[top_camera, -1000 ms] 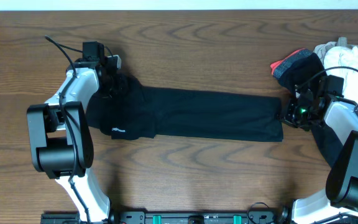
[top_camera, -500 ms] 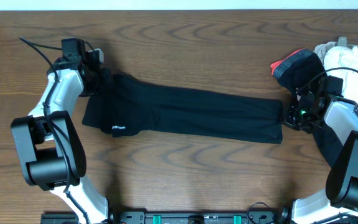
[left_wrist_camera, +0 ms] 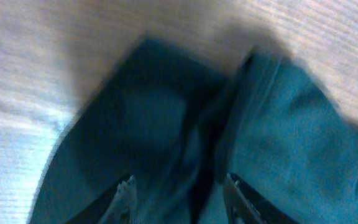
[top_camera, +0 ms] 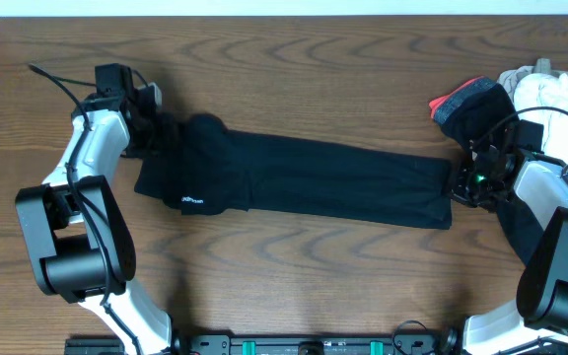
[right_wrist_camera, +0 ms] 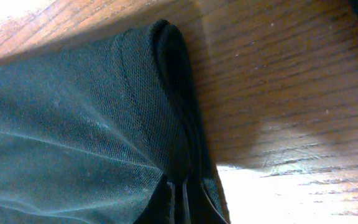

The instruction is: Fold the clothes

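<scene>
The soft, floppy black T-shirt [top_camera: 314,182] (light too) is best held by its ends: the right gripper [right_wrist_camera: 180,196] pinches one end, while the left gripper [left_wrist_camera: 179,190] has its fingers apart.

Overhead sharp and evenly lit, left wrist blurred, right wrist glare

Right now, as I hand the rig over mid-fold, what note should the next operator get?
Left gripper: jaws apart, nothing between them, just above the bunched cloth of the black T-shirt at its logo end.
Right gripper: jaws shut on the shirt's opposite end.
Shirt lies as a long narrow strip across the table.
Done: sides folded in.
To do: fold the strip end to end, then the white garment and red-edged black garment piled far right.
</scene>
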